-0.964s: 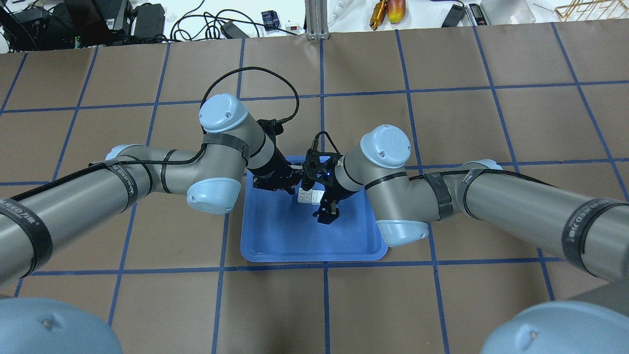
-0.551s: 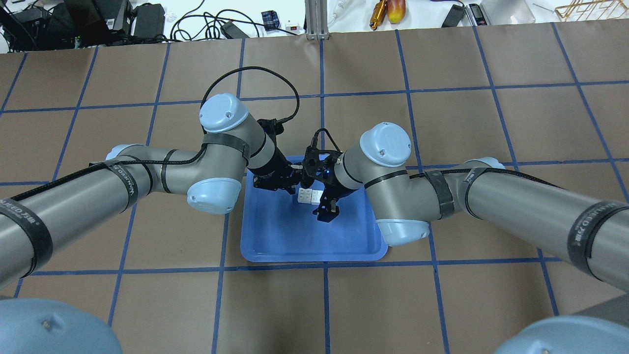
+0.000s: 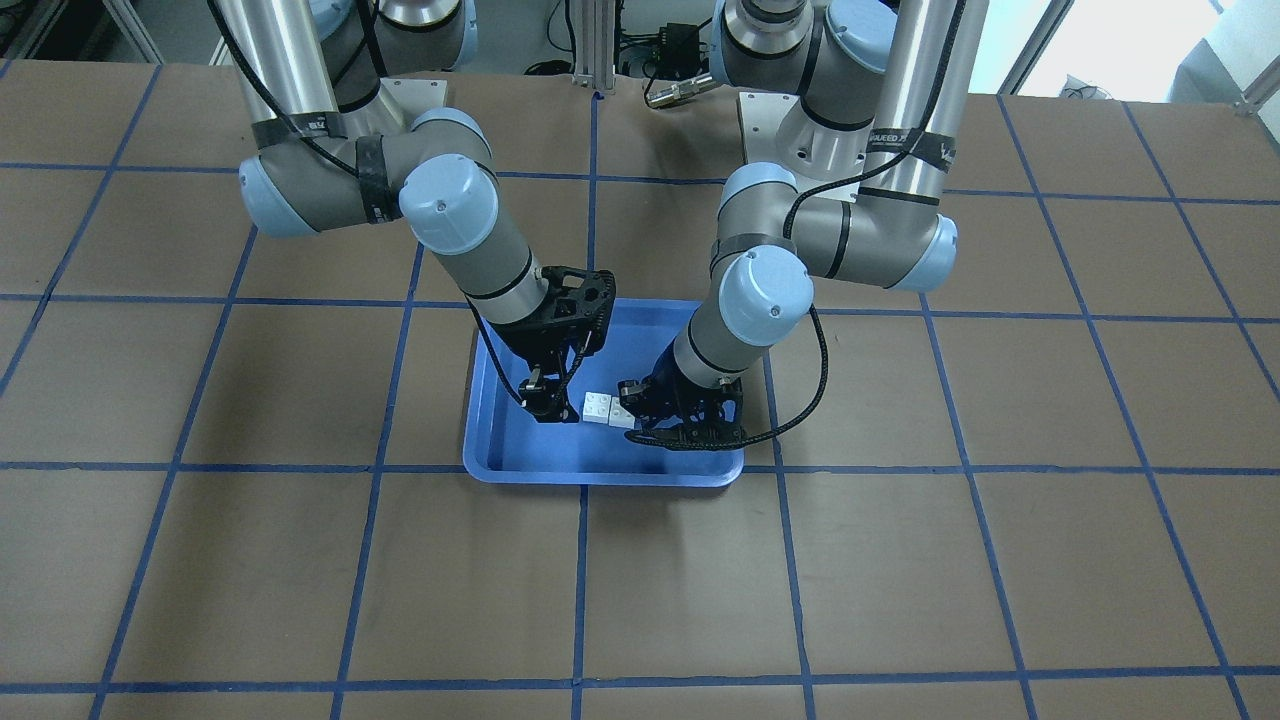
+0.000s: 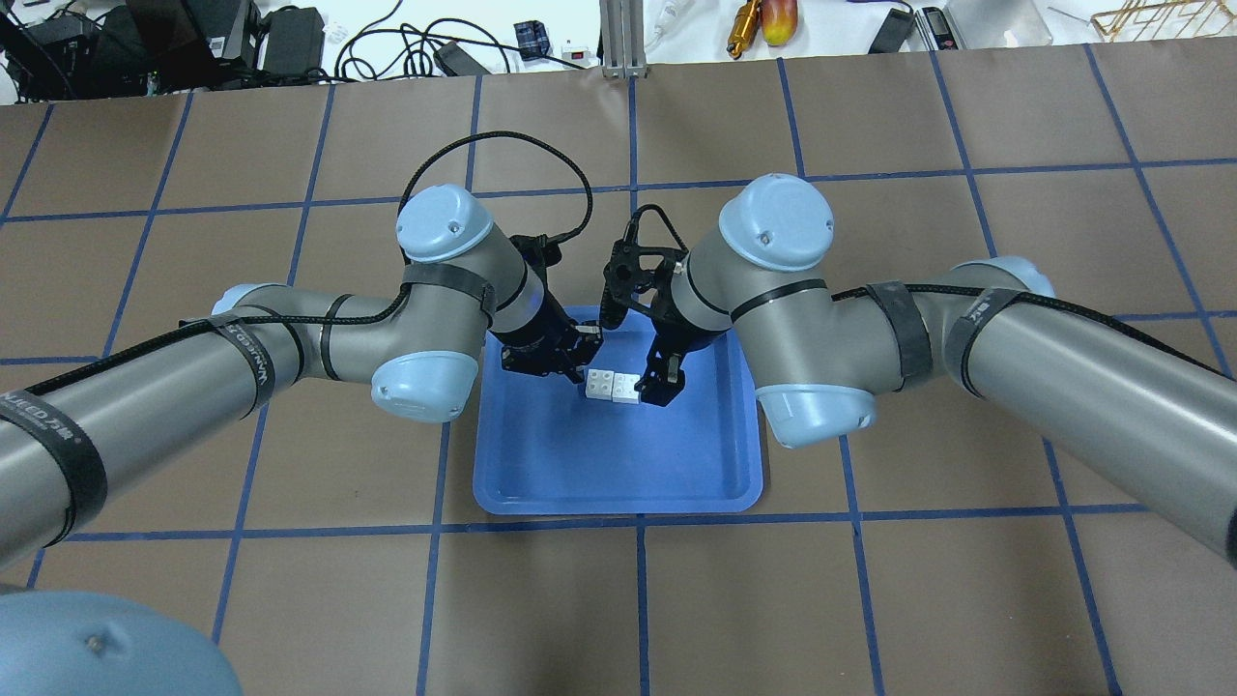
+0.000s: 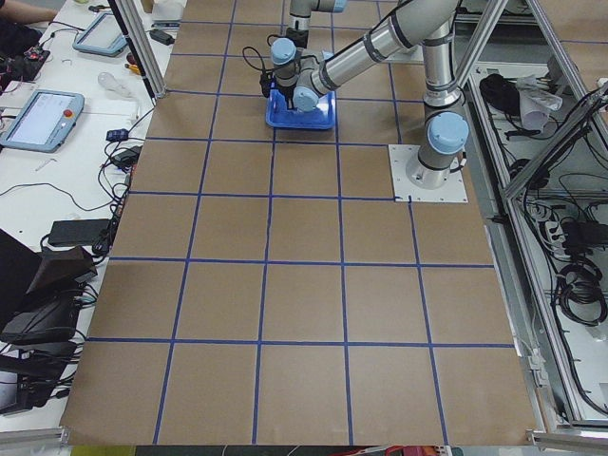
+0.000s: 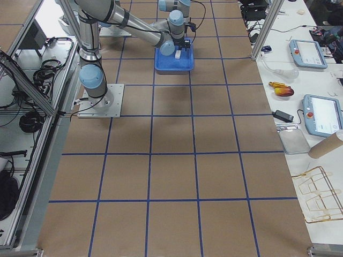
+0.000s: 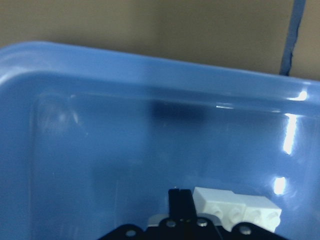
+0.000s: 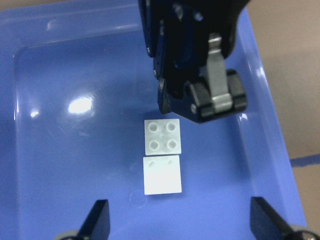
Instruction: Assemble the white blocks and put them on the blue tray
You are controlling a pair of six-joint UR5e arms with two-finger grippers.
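Observation:
The two white blocks (image 4: 611, 385) lie touching, as one short bar, on the floor of the blue tray (image 4: 618, 474), in its far half. They also show in the front view (image 3: 598, 408), the right wrist view (image 8: 162, 157) and the left wrist view (image 7: 235, 207). My left gripper (image 4: 578, 360) hangs low just left of the bar; its fingers look shut and hold nothing (image 8: 205, 105). My right gripper (image 4: 663, 382) is open wide and empty, just right of the bar (image 8: 182, 222).
The tray (image 3: 600, 475) sits mid-table on brown mats with blue tape lines. Both forearms crowd the tray's far half. Cables and tools lie beyond the far table edge (image 4: 754, 24).
My right arm has risen and swung toward the far side. Its gripper has come off the blocks and now sits to their right. The blocks stay on the tray. The left arm has barely moved.

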